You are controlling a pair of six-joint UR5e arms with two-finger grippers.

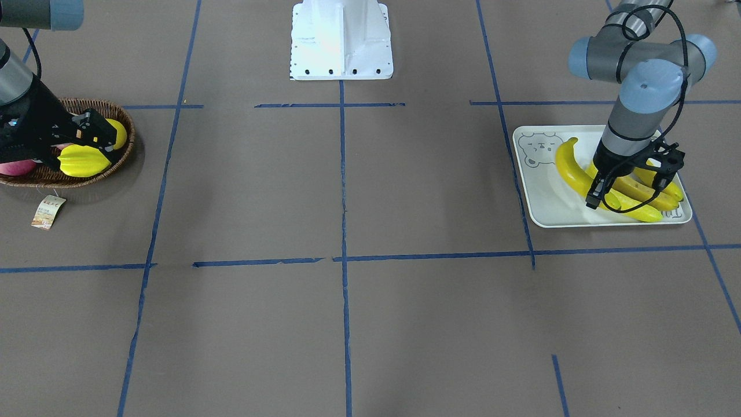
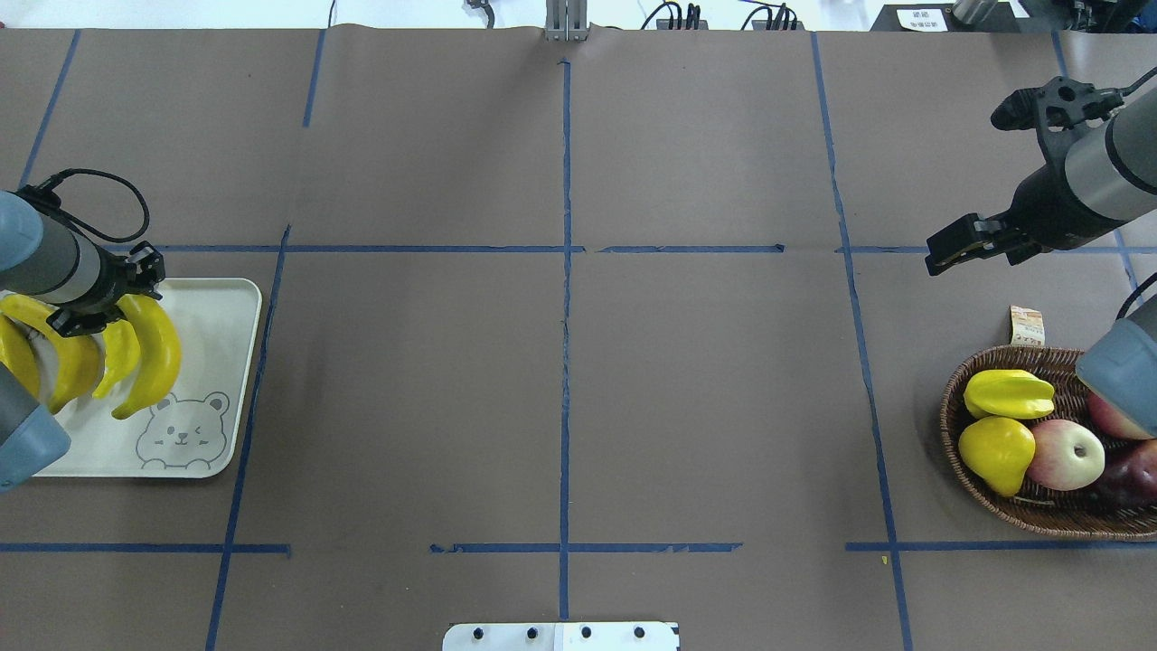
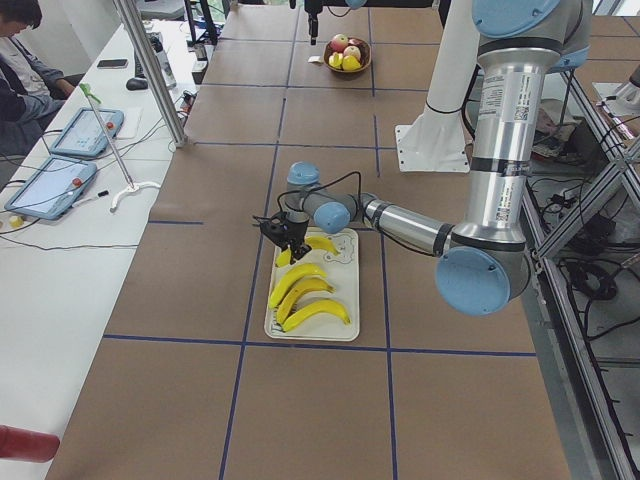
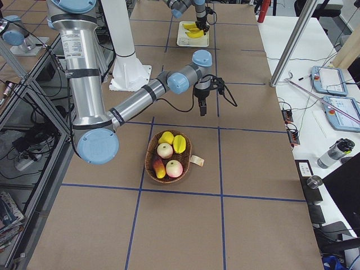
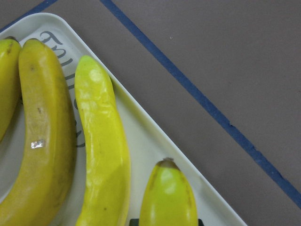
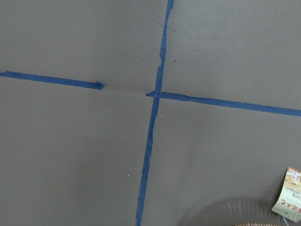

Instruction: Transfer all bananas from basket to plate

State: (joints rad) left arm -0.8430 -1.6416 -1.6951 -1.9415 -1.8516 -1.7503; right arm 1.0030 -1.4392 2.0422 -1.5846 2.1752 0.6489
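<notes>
Three yellow bananas lie on the pale plate with the bear face, also seen in the overhead view. My left gripper is low over the plate, shut on the end of a fourth banana, held just above the plate nearest the bear; the left wrist view shows that banana between the jaws. The other three bananas lie side by side beside it. My right gripper hangs open and empty above the table beyond the wicker basket. No banana shows in the basket.
The basket holds a ridged starfruit, a pear, an apple and other fruit. A paper tag lies by the basket. The white robot base stands at the table's edge. Blue tape lines cross the brown table.
</notes>
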